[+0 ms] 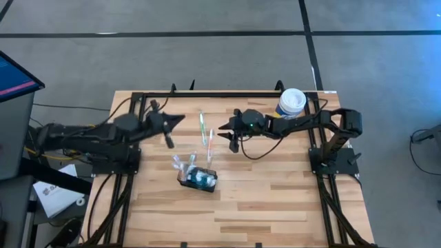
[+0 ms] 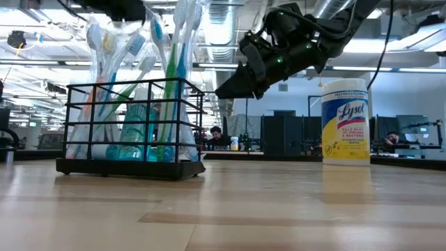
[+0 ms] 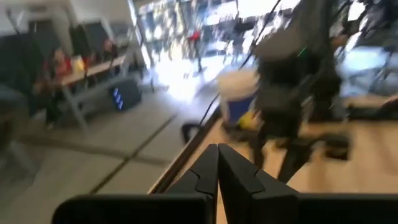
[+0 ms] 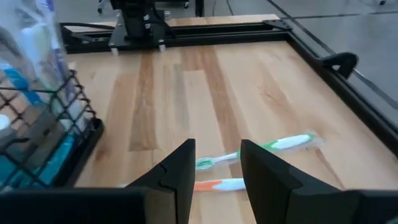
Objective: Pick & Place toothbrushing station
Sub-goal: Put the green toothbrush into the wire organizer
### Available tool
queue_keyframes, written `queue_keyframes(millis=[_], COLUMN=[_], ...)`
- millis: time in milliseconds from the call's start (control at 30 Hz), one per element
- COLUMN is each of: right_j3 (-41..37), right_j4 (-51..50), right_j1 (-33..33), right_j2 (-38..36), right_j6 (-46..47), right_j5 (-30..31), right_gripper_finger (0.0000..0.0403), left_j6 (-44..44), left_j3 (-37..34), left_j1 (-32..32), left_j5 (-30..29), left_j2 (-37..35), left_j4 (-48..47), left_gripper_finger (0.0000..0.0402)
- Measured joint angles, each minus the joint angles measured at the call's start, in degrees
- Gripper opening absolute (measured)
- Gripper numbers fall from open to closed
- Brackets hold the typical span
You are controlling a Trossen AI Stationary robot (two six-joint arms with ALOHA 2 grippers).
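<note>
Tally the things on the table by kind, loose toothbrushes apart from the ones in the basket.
Wire basket station, holding toothbrushes too packed to count: 1
Loose toothbrushes, green and orange: 2
Wipes canister: 1
Total: 4

A yellow-and-white wipes canister (image 2: 345,122) stands near the table's (image 2: 279,209) right edge in the low view, its label carrying the brand name "Lysol" in white script on blue. Smaller lines of print sit beneath the name, too fine to make out. Seen from above, the same canister's white lid shows no lettering. No other text, number or sign is legible on the table or in the room behind it.
</note>
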Motion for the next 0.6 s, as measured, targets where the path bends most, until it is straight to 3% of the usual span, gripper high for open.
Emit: queue_keyframes(millis=[100,200,333,600], right_j3=[0.0,0.0,0.0,0.0], right_j4=[-0.1,-1.9,-5.5,-6.9], right_j1=[-0.6,-1.5,-2.0,-2.2], right_j2=[0.0,0.0,0.0,0.6], right_j6=[-0.6,-1.2,-5.2,-6.0], right_j5=[-0.1,-2.1,-2.8,-2.8], right_gripper_finger=[0.0118,0.0118,0.0118,0.0118], left_j6=[-1.9,-5.1,-7.5,-1.4], left_j3=[0.0,0.0,0.0,3.5], left_j1=[10.3,20.4,29.9,36.3], left_j5=[6.6,17.2,29.1,33.2], left_j2=[1.8,4.7,10.4,25.9], left_j4=[-2.1,-2.2,-2.2,-2.1], left_gripper_finger=[0.0004,0.0007,0.0007,0.0008])
